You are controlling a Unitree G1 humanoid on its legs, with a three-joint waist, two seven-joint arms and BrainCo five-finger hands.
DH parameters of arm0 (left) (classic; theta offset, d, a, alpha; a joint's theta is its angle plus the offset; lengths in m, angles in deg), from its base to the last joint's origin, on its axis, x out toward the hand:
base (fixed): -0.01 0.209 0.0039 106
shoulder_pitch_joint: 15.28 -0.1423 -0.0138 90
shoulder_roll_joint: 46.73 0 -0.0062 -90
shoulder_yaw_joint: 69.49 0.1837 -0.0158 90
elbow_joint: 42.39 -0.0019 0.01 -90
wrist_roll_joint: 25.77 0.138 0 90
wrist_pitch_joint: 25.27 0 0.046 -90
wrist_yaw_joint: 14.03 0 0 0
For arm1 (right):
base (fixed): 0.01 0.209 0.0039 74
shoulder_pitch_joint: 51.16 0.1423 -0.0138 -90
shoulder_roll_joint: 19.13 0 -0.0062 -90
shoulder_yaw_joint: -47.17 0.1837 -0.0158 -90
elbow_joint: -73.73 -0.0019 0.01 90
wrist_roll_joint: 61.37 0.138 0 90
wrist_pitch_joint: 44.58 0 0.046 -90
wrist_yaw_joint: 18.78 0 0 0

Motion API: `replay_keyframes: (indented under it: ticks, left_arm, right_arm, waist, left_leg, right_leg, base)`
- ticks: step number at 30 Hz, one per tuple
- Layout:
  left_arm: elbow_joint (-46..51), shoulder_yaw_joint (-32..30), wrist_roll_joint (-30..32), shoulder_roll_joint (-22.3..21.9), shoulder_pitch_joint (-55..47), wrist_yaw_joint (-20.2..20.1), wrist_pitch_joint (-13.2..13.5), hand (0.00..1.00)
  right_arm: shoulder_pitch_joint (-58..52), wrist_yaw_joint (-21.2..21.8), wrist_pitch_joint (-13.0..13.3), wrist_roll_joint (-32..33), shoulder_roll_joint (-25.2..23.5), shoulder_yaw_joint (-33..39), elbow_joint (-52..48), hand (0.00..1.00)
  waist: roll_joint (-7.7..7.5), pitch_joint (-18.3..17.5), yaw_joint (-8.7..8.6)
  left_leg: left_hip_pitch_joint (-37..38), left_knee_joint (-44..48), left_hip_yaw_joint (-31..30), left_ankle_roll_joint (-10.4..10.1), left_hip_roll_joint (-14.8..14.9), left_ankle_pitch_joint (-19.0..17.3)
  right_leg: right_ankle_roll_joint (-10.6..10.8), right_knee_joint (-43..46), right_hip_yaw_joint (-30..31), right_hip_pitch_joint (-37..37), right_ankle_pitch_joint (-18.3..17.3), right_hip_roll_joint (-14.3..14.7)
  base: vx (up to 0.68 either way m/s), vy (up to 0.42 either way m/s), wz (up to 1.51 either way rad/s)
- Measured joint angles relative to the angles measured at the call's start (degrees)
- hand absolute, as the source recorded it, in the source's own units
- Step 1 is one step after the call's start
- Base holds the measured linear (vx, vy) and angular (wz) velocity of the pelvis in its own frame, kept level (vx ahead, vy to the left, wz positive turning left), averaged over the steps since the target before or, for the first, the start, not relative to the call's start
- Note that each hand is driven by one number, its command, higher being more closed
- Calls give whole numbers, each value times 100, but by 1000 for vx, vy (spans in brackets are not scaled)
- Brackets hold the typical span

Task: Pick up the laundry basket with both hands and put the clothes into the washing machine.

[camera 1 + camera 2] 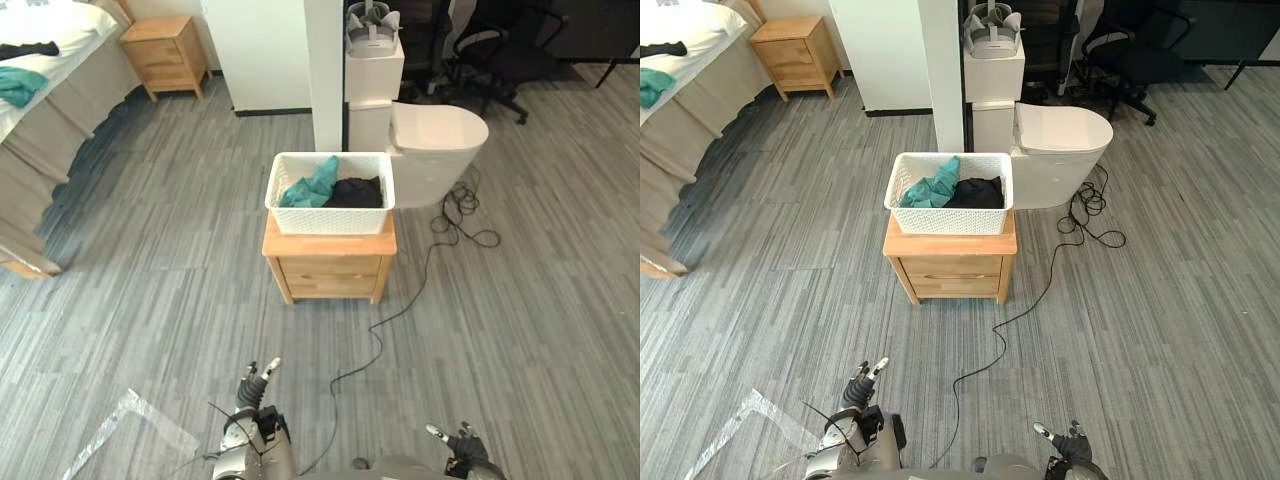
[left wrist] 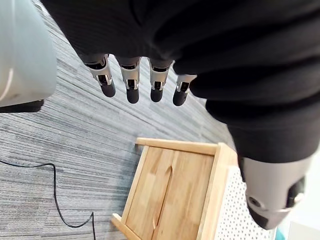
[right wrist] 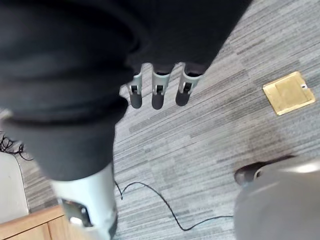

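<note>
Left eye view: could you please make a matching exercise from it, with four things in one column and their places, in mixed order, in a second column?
Things:
1. laundry basket
2. headset
3. nightstand
4. office chair

Places:
a. on the white stand
b. beside the bed
c. on the wooden cabinet in the middle
d. at the back, to the right of the stand

Pairs: 1-c, 2-a, 3-b, 4-d
</note>
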Motion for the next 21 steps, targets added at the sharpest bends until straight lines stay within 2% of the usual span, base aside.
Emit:
replay_keyframes:
  ticks: [1,2,3,4,5,6,7,8,9,10,11,12,13,14,16,17,18,20,21]
  left_arm:
    - [-11,120,0,5,-23,-7,-1,0]
    - [-14,136,2,5,-41,-10,-1,0]
    - [-20,168,3,24,-90,-4,-1,0]
    - [-38,257,4,103,-132,-3,-4,0]
    - [-42,257,4,144,-164,-3,-4,0]
    - [-145,253,4,291,-244,-4,-4,0]
    - [-240,244,4,361,-262,-2,-7,0]
    - [-314,222,3,402,-324,-1,-14,0]
    - [-321,185,-5,480,-319,24,-3,0]
    - [-399,112,-22,592,-274,23,0,0]
    - [-506,110,-77,659,-229,29,-10,0]
    - [-542,111,-139,684,-231,37,-12,0]
    - [-646,108,-217,671,-209,58,-14,0]
    - [-718,104,-216,721,-200,125,-26,0]
    - [-702,22,-218,755,-166,145,-49,0]
    - [-680,-126,-222,773,-148,144,-51,0]
    - [-655,-212,-247,768,-142,143,-50,0]
    - [-469,-452,-272,719,-111,138,-41,0]
    - [-436,-453,-276,739,-142,137,-31,0]
  right_arm:
    - [-8,4,5,-5,13,-1,55,0]
    - [-8,6,7,-7,43,-3,129,0]
    - [28,10,7,-16,123,-28,229,0]
    - [25,11,10,-40,182,-92,286,0]
    - [28,13,12,-68,216,-107,320,0]
    - [-28,16,5,-172,191,-106,396,0]
    - [-56,16,0,-185,172,-108,414,0]
    - [-109,28,13,-215,159,-97,479,0]
    - [-116,24,14,-221,148,-85,601,0]
    - [-107,14,5,-208,81,-30,642,0]
    - [-127,12,-1,-183,32,37,631,0]
    - [-143,10,1,-90,18,47,622,0]
    - [-177,11,25,113,6,54,585,0]
    - [-181,10,29,280,4,53,410,0]
    - [-202,-1,97,538,11,56,28,0]
    - [-208,-5,152,705,7,56,-261,0]
    - [-210,-8,197,774,7,62,-379,0]
    - [-230,-36,270,968,-13,148,-752,0]
    - [-224,-51,319,1024,-26,212,-798,0]
  waist:
    - [-2,-12,-5]
    - [13,-21,4]
    - [105,-77,54]
    - [189,-128,152]
    - [207,-143,178]
    - [130,-282,183]
    - [88,-382,161]
    - [-71,-562,96]
    - [-205,-611,133]
    - [-436,-581,92]
    - [-562,-542,8]
    - [-578,-529,-64]
    - [-447,-446,-183]
    - [-422,-428,-204]
    - [-295,-374,-184]
    - [-160,-287,-192]
    - [-142,-277,-220]
    - [-129,-267,-222]
    - [-195,-312,-237]
  left_leg:
    - [48,-1397,-146,-103,-300,68]
    - [98,-2148,-304,-219,-446,143]
    - [170,-3389,-650,-538,-591,346]
    - [171,-3915,-825,-607,-604,391]
    - [161,-3942,-845,-593,-609,393]
    - [73,-3659,-895,-482,-693,835]
    - [2,-3459,-854,-450,-809,942]
    - [-124,-3154,-798,-350,-982,959]
    - [-50,-3068,-638,-191,-1079,854]
    - [223,-3084,-476,9,-1292,666]
    - [487,-3101,-414,117,-1480,508]
    - [663,-3111,-407,177,-1548,442]
    - [1011,-3118,-372,277,-1553,264]
    - [1408,-3309,-285,317,-1538,188]
    - [1946,-3766,-128,320,-1455,186]
    - [2242,-4000,-42,315,-1398,190]
    - [2348,-4095,-20,313,-1380,190]
    - [2562,-4315,119,194,-1296,117]
    - [2603,-4382,145,108,-1303,63]
  right_leg:
    - [139,-16,8,142,-79,-109]
    - [216,-19,42,202,-124,-143]
    - [367,-87,148,302,-218,-144]
    - [493,-176,306,399,-359,-123]
    - [523,-197,383,491,-453,-125]
    - [599,-171,554,665,-767,-261]
    - [677,-109,631,667,-824,-365]
    - [750,434,811,409,-862,-548]
    - [792,1258,1000,78,-854,-649]
    - [1189,2553,1106,-412,-569,-823]
    - [1469,3471,1165,-724,32,-922]
    - [1574,3957,1207,-893,607,-917]
    - [1634,4787,1250,-1248,797,-894]
    - [1436,5254,1091,-1621,514,-907]
    - [1336,5032,809,-2093,130,-875]
    - [1338,4459,664,-2303,-67,-811]
    - [1320,4086,584,-2364,-127,-797]
    - [1315,2286,280,-2399,-85,-780]
    - [1120,1163,304,-2261,278,-768]
  base:
    - [343,100,0]
    - [365,133,-17]
    - [452,210,-51]
    - [386,222,-65]
    - [502,351,-76]
    - [438,319,-51]
    - [573,385,-44]
    - [409,249,-37]
    - [539,287,-33]
    - [530,255,-18]
    - [526,240,5]
    - [490,226,2]
    - [452,240,-21]
    - [426,242,-35]
    - [381,196,-51]
    - [355,129,-45]
    - [319,58,-34]
    - [274,-23,-24]
    - [205,-68,-3]
